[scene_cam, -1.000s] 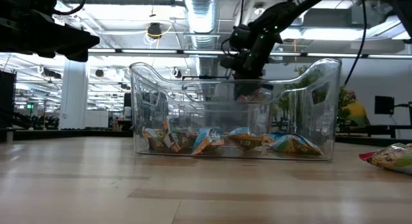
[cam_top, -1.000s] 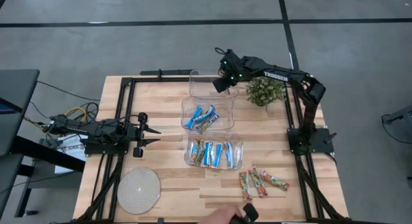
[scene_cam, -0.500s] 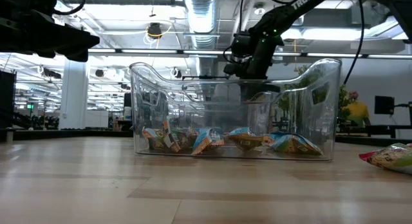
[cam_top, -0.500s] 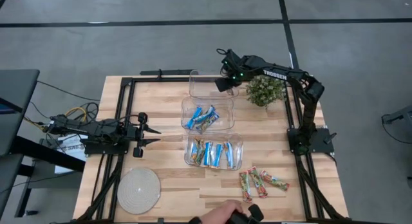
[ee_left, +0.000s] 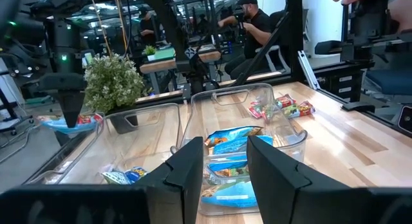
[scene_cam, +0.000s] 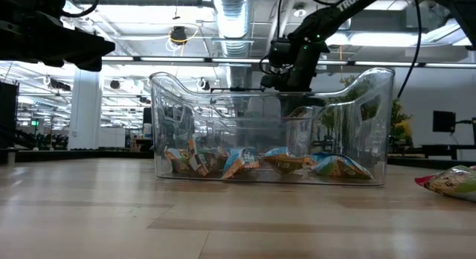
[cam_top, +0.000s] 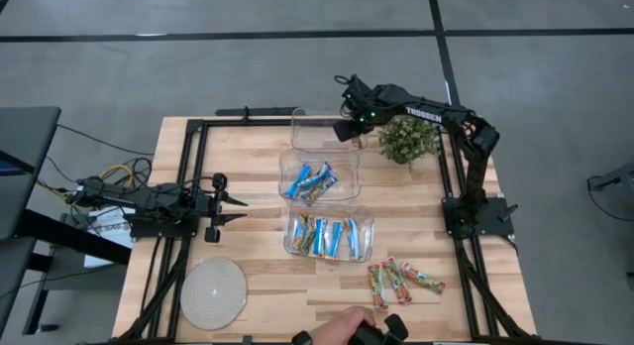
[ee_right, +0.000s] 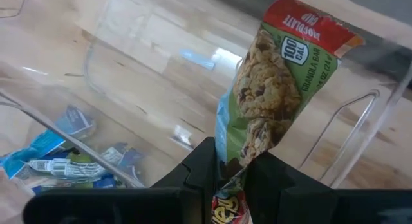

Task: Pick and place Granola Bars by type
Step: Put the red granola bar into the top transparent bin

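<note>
My right gripper [cam_top: 346, 131] hangs over the far clear bin [cam_top: 312, 127], shut on a red-green granola bar [ee_right: 278, 89]. The middle bin [cam_top: 319, 176] holds bright blue bars, and the near bin [cam_top: 329, 233] holds tan-brown and blue ones. Three red-green-orange bars [cam_top: 401, 279] lie flat on the wood near the table's front right. My left gripper [ee_left: 222, 169] waits level at the table's left side [cam_top: 233, 206], open with nothing between its fingers. My right gripper pinches the bar near its middle between its two fingers, coming steeply from above. The bar lies about level across the fingertips, lifted clear, over the far bin [scene_cam: 297, 114].
A small potted plant [cam_top: 408, 139] stands just right of the far bin. A round pale mat [cam_top: 213, 292] lies at the front left. A person's hand with a dark object [cam_top: 352, 330] reaches in at the near edge. Black frame rails run along both sides of the table.
My right gripper has shifted slightly toward the table's right over the far bin and turned a little at the wrist, still shut on the bar. The person's hand at the near edge has moved a little.
</note>
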`<state>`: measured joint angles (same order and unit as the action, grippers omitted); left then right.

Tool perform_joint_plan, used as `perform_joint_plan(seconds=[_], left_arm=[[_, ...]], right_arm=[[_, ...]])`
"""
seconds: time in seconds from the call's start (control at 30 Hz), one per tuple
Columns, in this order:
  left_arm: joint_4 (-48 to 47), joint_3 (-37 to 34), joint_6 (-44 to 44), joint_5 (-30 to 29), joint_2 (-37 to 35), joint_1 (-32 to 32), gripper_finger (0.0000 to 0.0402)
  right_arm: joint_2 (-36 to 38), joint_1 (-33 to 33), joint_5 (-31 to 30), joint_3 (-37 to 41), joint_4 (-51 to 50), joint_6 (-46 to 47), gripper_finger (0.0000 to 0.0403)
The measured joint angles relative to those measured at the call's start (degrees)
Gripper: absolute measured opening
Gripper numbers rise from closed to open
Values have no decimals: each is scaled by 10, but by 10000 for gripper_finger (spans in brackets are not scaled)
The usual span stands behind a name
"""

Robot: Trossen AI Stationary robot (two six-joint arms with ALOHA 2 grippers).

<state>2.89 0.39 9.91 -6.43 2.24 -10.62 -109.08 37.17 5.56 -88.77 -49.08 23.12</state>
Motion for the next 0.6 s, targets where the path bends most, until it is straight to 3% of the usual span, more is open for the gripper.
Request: perform_joint_plan(seconds=[0.37,0.6], left_arm=[[0,0,3,0,0,0,114],[0,0,2,0,0,0,114]], right_arm=[[0,1,-1,0,0,-12,64],[0,1,-11,0,0,-11,117]])
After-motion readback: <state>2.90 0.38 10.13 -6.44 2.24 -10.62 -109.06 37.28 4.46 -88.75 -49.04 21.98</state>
